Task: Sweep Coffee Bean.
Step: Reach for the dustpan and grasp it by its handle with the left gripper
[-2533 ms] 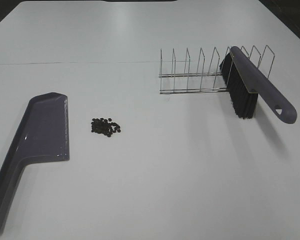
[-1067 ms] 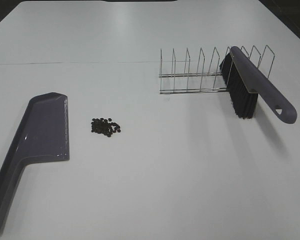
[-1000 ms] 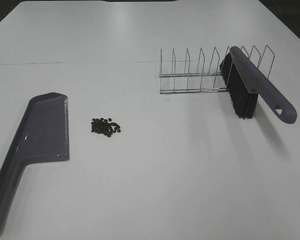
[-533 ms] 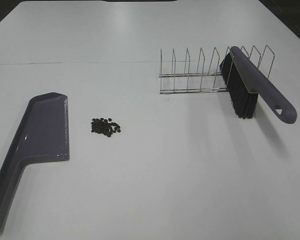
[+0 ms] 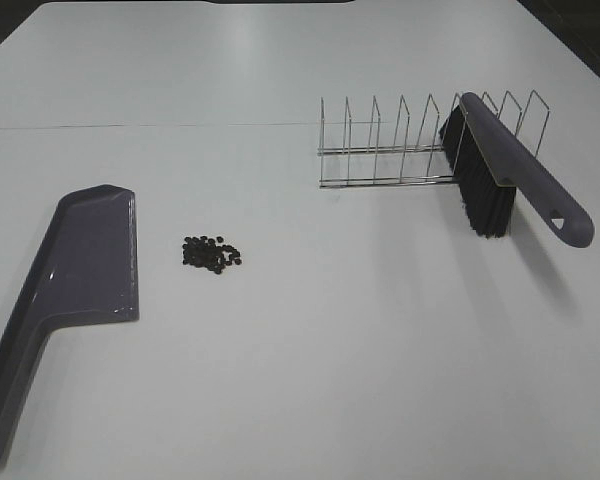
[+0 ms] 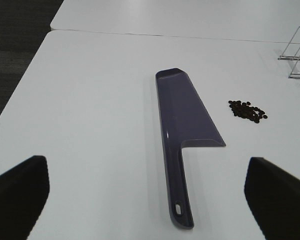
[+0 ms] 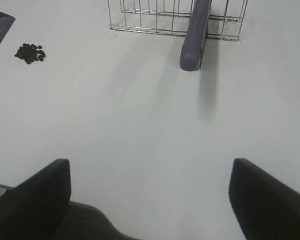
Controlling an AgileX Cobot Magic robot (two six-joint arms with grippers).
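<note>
The coffee bean (image 5: 212, 254) pile, a small dark cluster, lies on the white table (image 5: 310, 330) just right of a purple dustpan (image 5: 75, 275). The same dustpan (image 6: 185, 117) and coffee bean (image 6: 247, 110) pile show in the left wrist view, ahead of my left gripper (image 6: 147, 200), which stands open and empty, well short of the pan's handle. A purple brush (image 5: 510, 175) with black bristles leans in a wire rack (image 5: 400, 145). My right gripper (image 7: 150, 200) is open and empty, back from the brush (image 7: 196, 35); the coffee bean (image 7: 30, 53) pile sits far off to its side.
The wire rack (image 7: 172, 17) stands at the back right of the table. A thin seam (image 5: 150, 126) runs across the table behind the dustpan. The table's far-left edge (image 6: 20, 95) drops to a dark floor.
</note>
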